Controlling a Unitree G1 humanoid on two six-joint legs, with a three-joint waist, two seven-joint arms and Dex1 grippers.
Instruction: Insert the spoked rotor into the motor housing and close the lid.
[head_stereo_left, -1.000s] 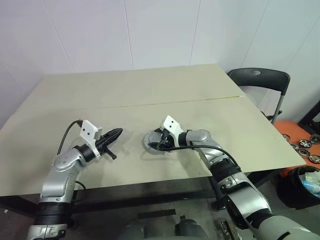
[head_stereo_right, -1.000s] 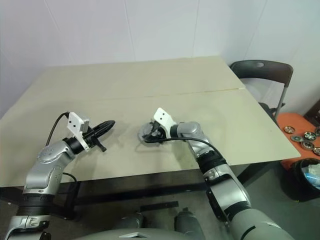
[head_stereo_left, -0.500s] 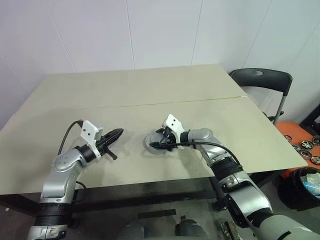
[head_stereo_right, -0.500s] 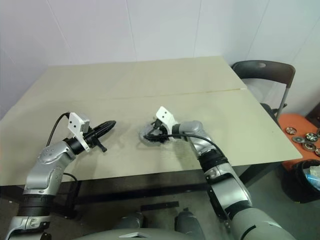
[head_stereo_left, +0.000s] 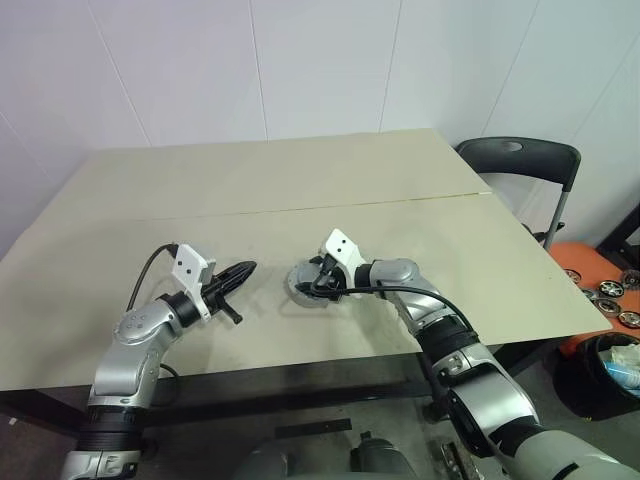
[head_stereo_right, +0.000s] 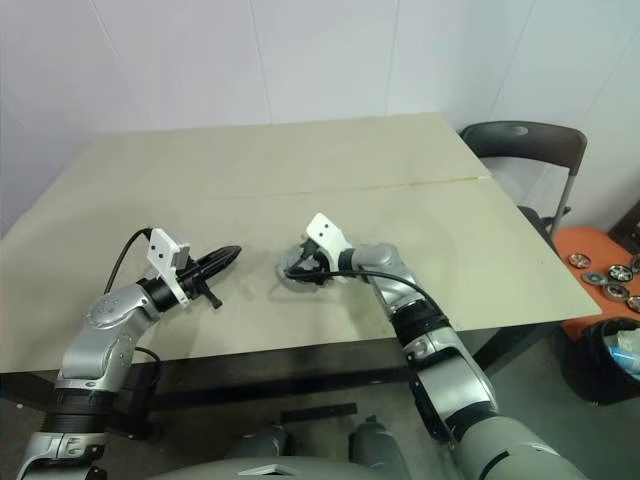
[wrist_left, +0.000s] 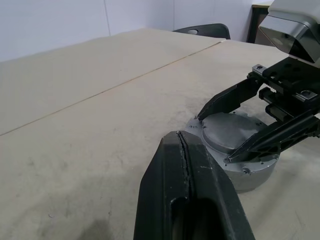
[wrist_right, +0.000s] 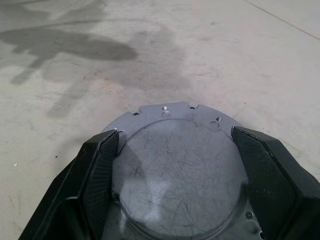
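Two black fingers of our right gripper (wrist_right: 172, 190) stand wide, one on each side of the lid (wrist_right: 177, 175), so we think we are pressing it down or about to let go; the lid sits flat on the motor housing (wrist_left: 245, 172) on the table (head_stereo_left: 300, 180); we cannot see inside it; our left gripper (wrist_left: 187, 192) waits nearby, pinched tight, holding nothing.

My left gripper (head_stereo_left: 244, 270) is pressed fully shut, held about level just over the table and pointing toward my right arm. My right gripper (head_stereo_left: 305, 287) reaches in across my front, tipped slightly downward, its two fingers (wrist_right: 100, 170) spread wide apart. Both forearms are extended forward, elbows bent.
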